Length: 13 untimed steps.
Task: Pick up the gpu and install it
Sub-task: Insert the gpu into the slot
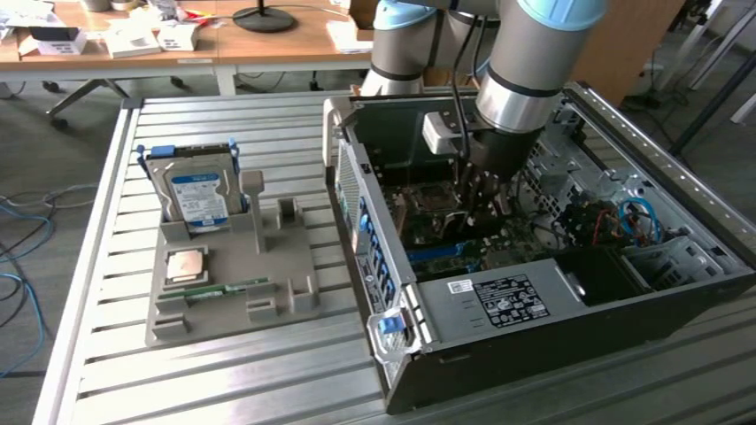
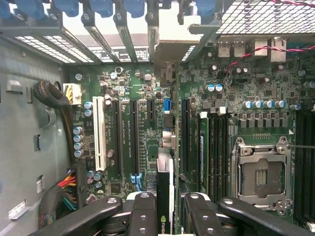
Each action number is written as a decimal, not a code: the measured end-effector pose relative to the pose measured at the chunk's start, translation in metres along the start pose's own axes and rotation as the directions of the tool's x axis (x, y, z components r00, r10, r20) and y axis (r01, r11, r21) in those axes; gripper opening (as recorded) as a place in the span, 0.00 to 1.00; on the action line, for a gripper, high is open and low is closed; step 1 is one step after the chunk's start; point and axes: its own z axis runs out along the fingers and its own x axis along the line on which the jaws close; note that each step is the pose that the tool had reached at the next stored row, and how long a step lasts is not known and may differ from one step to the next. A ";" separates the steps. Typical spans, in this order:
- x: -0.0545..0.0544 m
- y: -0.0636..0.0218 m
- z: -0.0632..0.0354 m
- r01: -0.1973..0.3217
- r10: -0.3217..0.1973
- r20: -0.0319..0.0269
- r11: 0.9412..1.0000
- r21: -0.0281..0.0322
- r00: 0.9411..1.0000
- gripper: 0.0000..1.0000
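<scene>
In the wrist view the gpu (image 2: 164,196) is seen edge-on, a thin dark card with a green logo. It runs from between my fingers up toward the case's rear wall. My gripper (image 2: 167,216) is shut on it, one black finger (image 2: 141,211) on each side. The card stands upright over the green motherboard (image 2: 147,98), between the long black expansion slots (image 2: 134,135) and the memory slots (image 2: 216,147). Whether it sits in a slot I cannot tell. In the exterior view my gripper (image 1: 482,186) reaches down inside the open computer case (image 1: 497,301).
A white slot (image 2: 99,132) and a bare processor socket (image 2: 261,174) flank the card. Cable bundles (image 2: 69,189) lie by the case wall. On the exterior view's left, a grey holder (image 1: 254,297) carries a silver hard drive (image 1: 198,197), a processor chip (image 1: 187,264) and a green memory stick (image 1: 225,289).
</scene>
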 end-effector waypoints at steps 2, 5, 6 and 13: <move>0.000 0.0000 0.0001 0.000 0.000 0.000 1.000 0.000 1.000 0.27; 0.000 0.0014 0.0004 0.000 0.000 0.000 1.000 0.000 1.000 0.27; 0.000 0.0020 0.0004 0.000 0.000 0.000 1.000 0.000 1.000 0.27; 0.000 0.0067 0.0007 0.000 0.000 0.000 1.000 0.000 1.000 0.27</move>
